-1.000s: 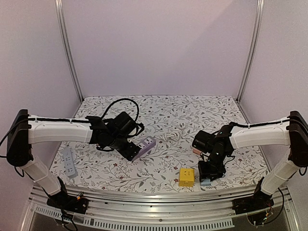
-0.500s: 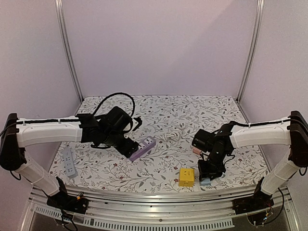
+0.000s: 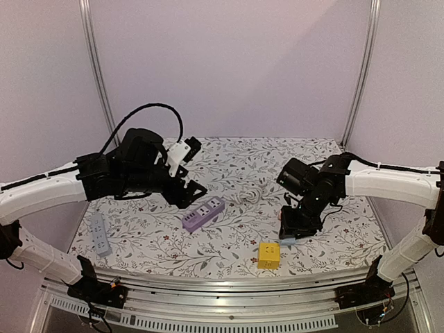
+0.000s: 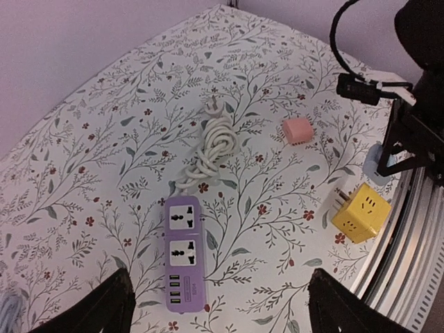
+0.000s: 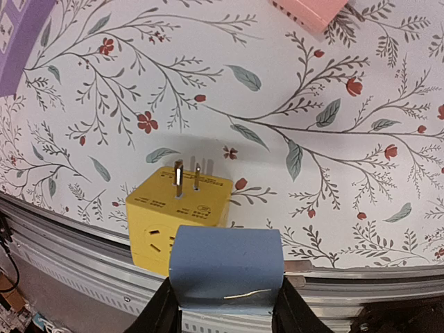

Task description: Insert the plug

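Purple power strip [image 4: 182, 260], yellow cube adapter [image 5: 182, 215], blue block [image 5: 225, 267], floral tablecloth [image 4: 104, 139]

pink adapter [image 5: 309, 10] cropped at top, purple power strip [image 5: 14, 35] cropped at left, blue plug [image 5: 225, 267] underside hidden by right hand [image 5: 223, 309]

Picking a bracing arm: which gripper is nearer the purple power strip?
Left. The left gripper hovers open over the purple power strip; the right gripper, clamping a blue plug, sits well to its right.
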Tool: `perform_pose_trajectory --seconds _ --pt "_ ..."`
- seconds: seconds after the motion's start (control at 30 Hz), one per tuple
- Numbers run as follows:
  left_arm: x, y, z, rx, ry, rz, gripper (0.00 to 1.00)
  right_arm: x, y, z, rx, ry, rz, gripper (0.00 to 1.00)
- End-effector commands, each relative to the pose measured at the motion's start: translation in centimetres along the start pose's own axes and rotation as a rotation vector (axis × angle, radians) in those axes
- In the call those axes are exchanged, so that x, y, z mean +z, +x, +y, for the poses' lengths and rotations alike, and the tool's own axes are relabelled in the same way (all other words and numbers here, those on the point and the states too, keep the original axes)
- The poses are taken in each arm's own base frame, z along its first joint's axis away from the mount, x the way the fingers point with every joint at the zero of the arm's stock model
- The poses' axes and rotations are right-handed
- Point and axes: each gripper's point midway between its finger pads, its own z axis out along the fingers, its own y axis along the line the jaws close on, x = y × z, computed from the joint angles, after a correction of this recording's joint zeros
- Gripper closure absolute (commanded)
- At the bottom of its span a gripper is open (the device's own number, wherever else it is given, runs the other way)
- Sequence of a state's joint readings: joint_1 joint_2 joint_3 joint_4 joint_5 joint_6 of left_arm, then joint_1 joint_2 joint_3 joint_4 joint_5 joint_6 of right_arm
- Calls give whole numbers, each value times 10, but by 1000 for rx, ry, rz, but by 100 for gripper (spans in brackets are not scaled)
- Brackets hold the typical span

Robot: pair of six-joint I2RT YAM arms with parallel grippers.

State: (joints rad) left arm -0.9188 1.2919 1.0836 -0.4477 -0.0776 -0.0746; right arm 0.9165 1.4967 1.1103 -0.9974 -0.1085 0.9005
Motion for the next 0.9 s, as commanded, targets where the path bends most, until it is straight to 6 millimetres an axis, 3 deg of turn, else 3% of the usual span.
perform_pose_trajectory --seconds 0.0,0.2,0.4,0.63,0.87 --pt "-17 -27 -8 44 63 -155 13 -32 -14 13 4 -18 -70 69" --pt "-37 -34 -40 208 240 -260 14 -64 -38 47 -15 -108 -128 68" --pt "-54 -31 -65 378 369 -350 15 -81 -55 89 -43 -225 -132 68" --pt "-37 -33 -75 432 431 -304 16 -89 -71 117 -83 -276 -147 68" --pt "-18 -53 -62 453 325 -337 20 -92 -74 134 -97 -333 -135 68"
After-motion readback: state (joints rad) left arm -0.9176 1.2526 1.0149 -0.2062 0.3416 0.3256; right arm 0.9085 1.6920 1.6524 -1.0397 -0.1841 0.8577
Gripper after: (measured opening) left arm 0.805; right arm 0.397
